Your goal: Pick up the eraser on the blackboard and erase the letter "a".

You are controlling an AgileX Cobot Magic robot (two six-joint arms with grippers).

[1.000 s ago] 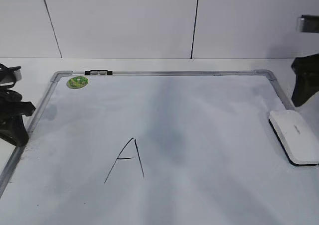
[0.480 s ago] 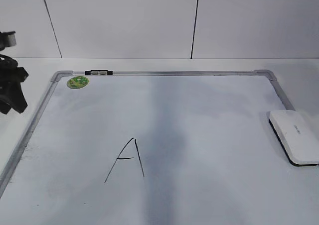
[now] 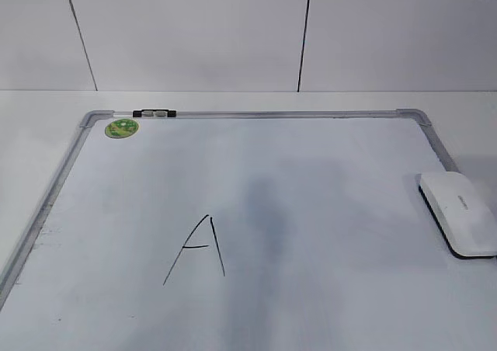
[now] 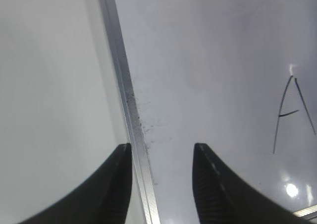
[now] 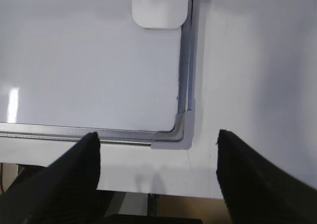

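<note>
The white eraser [image 3: 460, 211] lies on the right edge of the blackboard [image 3: 326, 165], a white board with a grey frame. It also shows at the top of the right wrist view [image 5: 159, 6]. A tall angular capital "A" [image 3: 198, 250] is drawn in black at lower left of centre. No small cursive "a" shows in any view. Neither gripper shows in the exterior view. My left gripper [image 4: 161, 147] is open and empty above the board's left frame rail [image 4: 124, 85]. My right gripper [image 5: 157, 134] is open and empty above a board corner [image 5: 181, 132], well short of the eraser.
A round green sticker [image 3: 121, 128] sits in the board's far left corner, with a small black clip [image 3: 154, 113] on the far rail. The capital "A" also shows in the left wrist view [image 4: 293, 110]. A white panelled wall stands behind the table.
Both arms have left the exterior view: the right one went first, and the left one rose at the left edge and then went out. The eraser and the board have not moved.
</note>
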